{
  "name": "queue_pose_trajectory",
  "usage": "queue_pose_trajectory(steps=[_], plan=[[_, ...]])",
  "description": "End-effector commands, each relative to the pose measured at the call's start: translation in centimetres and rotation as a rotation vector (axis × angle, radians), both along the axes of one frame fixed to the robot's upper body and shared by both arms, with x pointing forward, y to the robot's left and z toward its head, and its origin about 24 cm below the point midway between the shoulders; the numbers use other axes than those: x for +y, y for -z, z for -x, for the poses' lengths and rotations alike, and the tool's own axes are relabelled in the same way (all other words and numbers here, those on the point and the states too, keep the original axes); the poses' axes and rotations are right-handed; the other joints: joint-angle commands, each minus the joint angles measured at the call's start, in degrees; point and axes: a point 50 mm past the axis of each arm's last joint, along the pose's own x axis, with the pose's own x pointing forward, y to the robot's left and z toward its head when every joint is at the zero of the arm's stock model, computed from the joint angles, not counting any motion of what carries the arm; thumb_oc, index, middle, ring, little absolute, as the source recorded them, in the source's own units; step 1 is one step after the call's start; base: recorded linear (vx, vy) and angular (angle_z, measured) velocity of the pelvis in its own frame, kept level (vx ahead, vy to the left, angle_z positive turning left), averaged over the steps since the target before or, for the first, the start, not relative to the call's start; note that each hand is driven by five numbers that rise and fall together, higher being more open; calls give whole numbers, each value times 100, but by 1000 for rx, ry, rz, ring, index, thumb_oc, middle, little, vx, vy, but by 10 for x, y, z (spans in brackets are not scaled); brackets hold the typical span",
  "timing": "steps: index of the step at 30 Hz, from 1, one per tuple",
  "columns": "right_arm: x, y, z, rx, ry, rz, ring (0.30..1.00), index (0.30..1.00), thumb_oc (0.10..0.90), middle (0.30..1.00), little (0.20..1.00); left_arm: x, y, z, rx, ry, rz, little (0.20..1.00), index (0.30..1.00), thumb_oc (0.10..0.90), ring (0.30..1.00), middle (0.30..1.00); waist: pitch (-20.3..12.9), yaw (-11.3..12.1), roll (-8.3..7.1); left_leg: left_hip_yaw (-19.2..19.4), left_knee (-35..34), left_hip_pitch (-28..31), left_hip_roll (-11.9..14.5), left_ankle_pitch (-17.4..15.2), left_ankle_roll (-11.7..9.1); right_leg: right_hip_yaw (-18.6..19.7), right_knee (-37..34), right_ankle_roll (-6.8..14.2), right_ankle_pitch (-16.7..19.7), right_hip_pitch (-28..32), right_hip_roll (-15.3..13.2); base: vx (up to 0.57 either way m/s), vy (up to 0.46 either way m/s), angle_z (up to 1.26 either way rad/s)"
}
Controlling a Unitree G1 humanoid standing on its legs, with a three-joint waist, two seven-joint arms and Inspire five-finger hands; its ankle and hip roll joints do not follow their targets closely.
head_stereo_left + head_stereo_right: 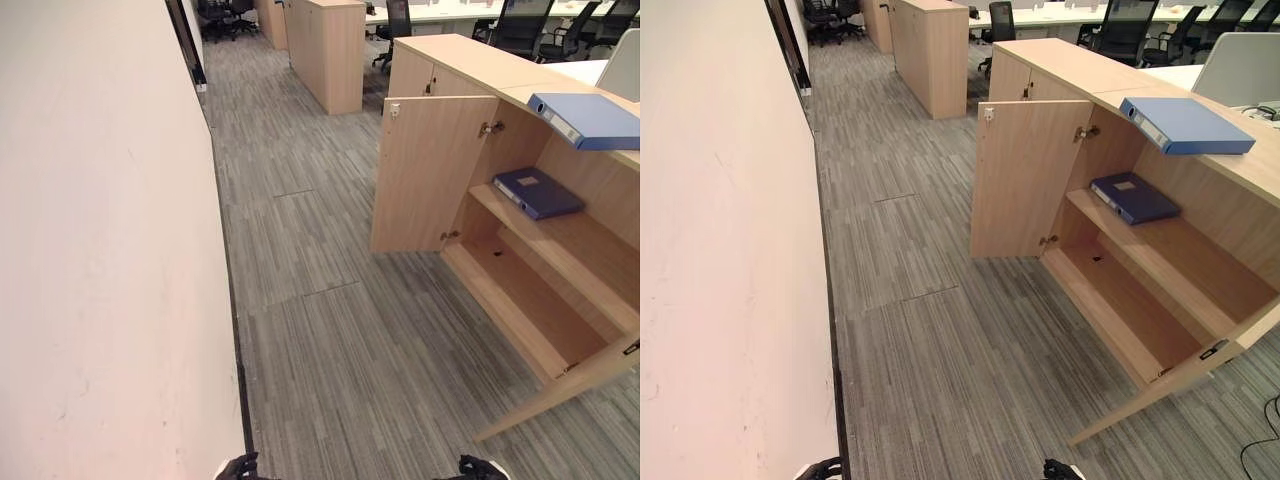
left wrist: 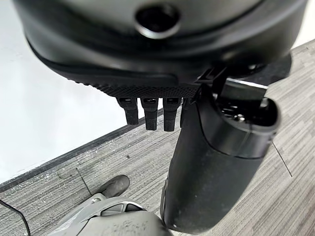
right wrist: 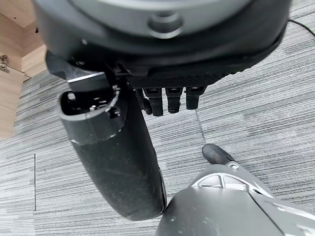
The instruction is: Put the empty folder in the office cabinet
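- Blue folder (image 1: pixel 1185 124) lies on the wooden cabinet (image 1: pixel 1070 60), right of the head views; a darker folder (image 1: pixel 1132 197) rests on its shelf.
- Left hand (image 2: pixel 152 110) and right hand (image 3: pixel 167 101) hang empty over carpet in their wrist views, fingers straight.

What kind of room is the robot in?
Probably an office: black swivel chairs at long desks, low wooden cabinets, and blue folders, one on the open cabinet's shelf.

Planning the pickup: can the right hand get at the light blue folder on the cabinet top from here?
Probably not yet: the right hand hangs over the floor, and the light blue folder lies far ahead on the cabinet top.
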Motion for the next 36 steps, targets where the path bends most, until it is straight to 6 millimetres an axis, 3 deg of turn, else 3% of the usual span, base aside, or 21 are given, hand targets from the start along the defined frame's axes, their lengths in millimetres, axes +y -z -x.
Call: queue_pose_trajectory(steps=[1,24,36], plan=[[-12,-6,-14,-34,-27,35,900,900,800,900,900,11,-5,-11,-29,8,5,900,900,800,900,900,165,105,58,150,-156,317,940,125,-862,62,-540,585,127,237,-517,0,0,0],[-6,-3,-8,0,-75,36,900,900,800,900,900,11,-4,-8,-15,-4,-5,900,900,800,900,900,139,124,41,95,-155,330,922,122,-854,35,-514,545,63,278,-477,0,-1,0],[-4,-1,-2,30,-98,39,900,900,800,900,900,11,-4,-10,-18,-17,-3,900,900,800,900,900,160,132,71,52,-150,301,1045,209,-921,87,-557,460,-60,287,-319,1,-29,0]])
